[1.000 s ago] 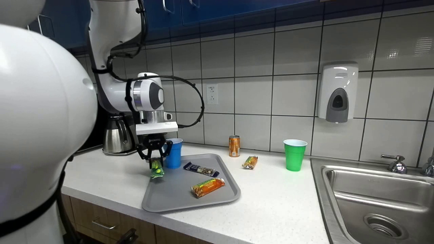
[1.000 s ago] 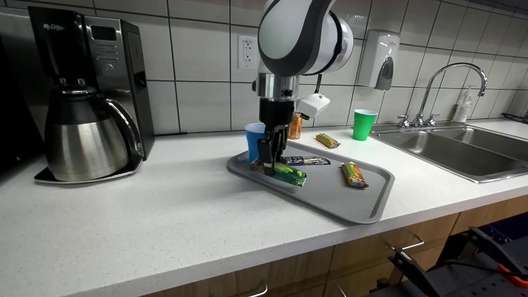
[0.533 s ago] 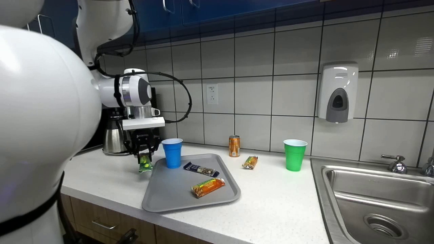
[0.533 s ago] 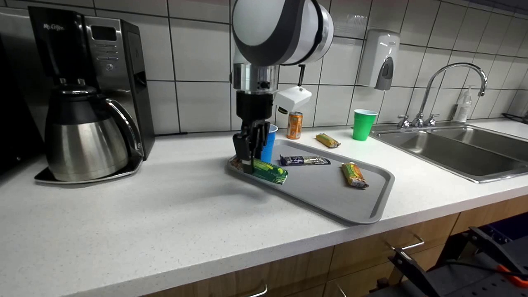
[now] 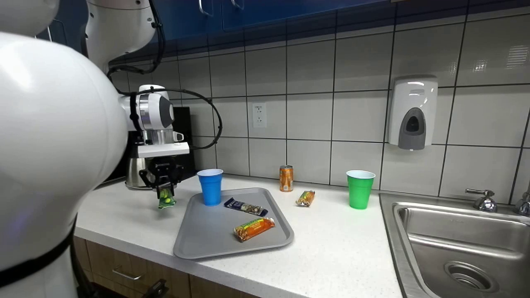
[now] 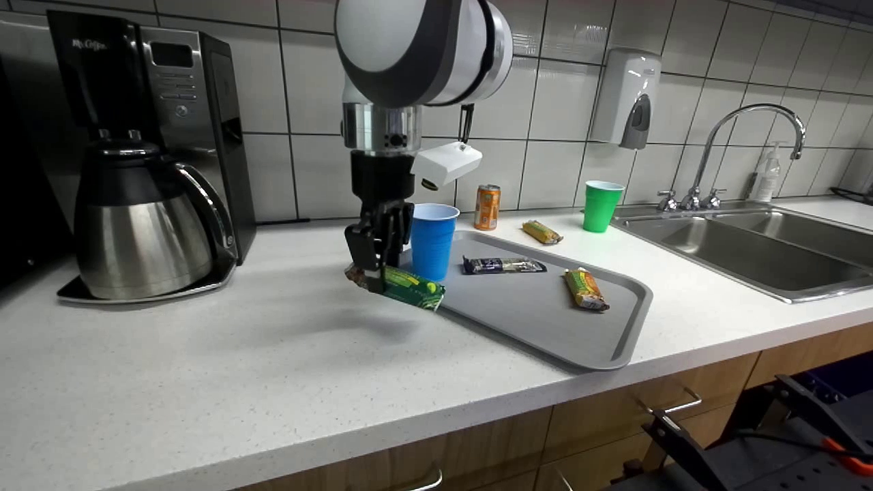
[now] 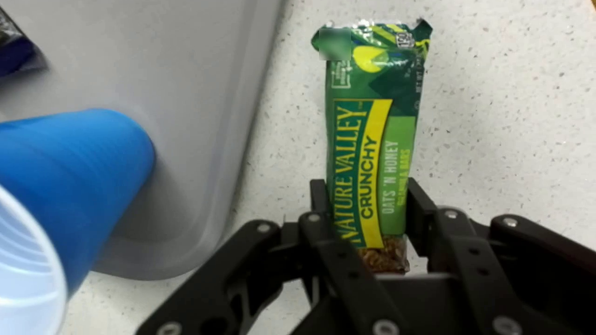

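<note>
My gripper (image 7: 365, 200) is shut on a green granola bar (image 7: 365, 116), with one finger on each long side. The bar also shows in both exterior views (image 5: 166, 199) (image 6: 412, 288), held a little above the counter, its shadow below. It is just off the left edge of the grey tray (image 5: 215, 236). A blue cup (image 5: 211, 190) stands on the tray's back left corner, close to the gripper; it also shows in the wrist view (image 7: 79, 163). A dark blue bar (image 5: 246, 207) and an orange bar (image 5: 253, 229) lie on the tray.
Behind the tray on the counter stand an orange can (image 5: 286, 179) and a green cup (image 5: 360, 190), with a small yellow-orange bar (image 5: 305, 198) between them. A sink (image 5: 393, 248) is at the right. A coffee maker with a steel carafe (image 6: 143, 232) is at the left.
My gripper has moved left with the green bar in it, from over the tray to past its left edge, above the bare counter. The other things have stayed in place.
</note>
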Robot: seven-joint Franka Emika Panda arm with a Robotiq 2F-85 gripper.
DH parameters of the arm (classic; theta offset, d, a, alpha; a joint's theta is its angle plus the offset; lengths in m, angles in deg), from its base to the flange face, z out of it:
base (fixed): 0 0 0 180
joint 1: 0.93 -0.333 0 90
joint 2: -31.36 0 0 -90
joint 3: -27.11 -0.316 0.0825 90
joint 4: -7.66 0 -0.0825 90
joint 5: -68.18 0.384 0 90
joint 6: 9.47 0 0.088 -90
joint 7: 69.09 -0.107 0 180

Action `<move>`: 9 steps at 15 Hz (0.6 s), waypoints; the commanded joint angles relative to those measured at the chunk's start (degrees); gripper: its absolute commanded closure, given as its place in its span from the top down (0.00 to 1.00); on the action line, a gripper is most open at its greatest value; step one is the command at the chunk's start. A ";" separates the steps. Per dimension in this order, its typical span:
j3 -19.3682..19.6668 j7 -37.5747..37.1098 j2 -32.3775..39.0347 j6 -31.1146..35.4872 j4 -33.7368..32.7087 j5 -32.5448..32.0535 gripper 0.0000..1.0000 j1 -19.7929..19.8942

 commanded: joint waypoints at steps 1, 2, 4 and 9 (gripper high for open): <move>-0.61 -2.56 2.72 -3.08 -4.11 -2.07 0.16 -0.71; -0.54 -2.64 3.25 -3.12 -4.51 -2.22 0.16 -0.94; -0.49 -2.66 4.44 -3.43 -5.66 -2.26 0.16 -1.30; -0.38 -2.51 6.89 -4.10 -7.80 -2.37 0.16 -1.95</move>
